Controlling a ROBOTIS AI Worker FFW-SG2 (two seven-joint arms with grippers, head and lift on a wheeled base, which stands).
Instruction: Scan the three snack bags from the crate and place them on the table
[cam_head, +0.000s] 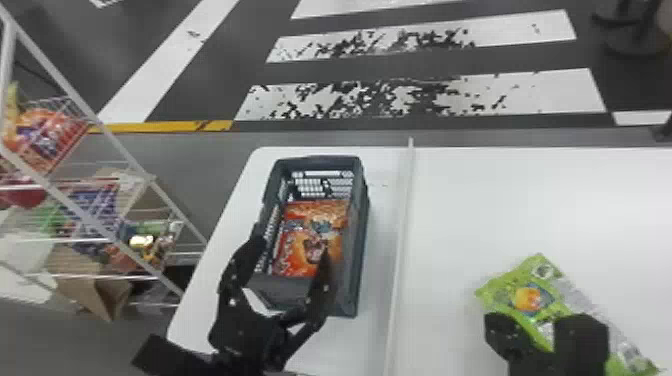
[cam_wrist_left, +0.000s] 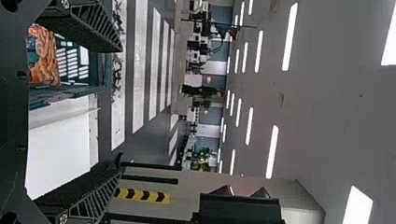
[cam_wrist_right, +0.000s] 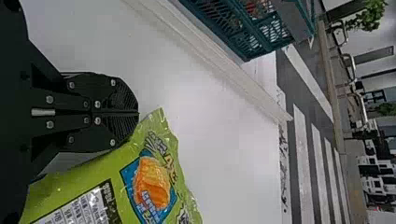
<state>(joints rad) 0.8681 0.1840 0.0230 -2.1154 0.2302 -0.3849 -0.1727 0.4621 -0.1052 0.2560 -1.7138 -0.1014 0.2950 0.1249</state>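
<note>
Head view: the left jaws (cam_head: 291, 250) stand spread above the near end of the dark grey plastic mesh crate (cam_head: 287, 290), presumably to straddle the glossy orange-and-red snack bag (cam_head: 312, 220) inside. The glossy green snack bag (cam_head: 525, 296) lies on the white tabletop (cam_head: 500, 200), across the thin white strip (cam_head: 403, 225), which probably separates scanned goods from waiting ones. Left wrist view: 2 fingers, wide apart, leave room for a bulky bag. Right wrist view: the right jaws (cam_wrist_right: 138, 113) are closed on the green bag's corner, apparently gripping it.

Print (cam_wrist_right: 84, 208) on the green bag (cam_wrist_right: 100, 167) seems unreadable.
</note>
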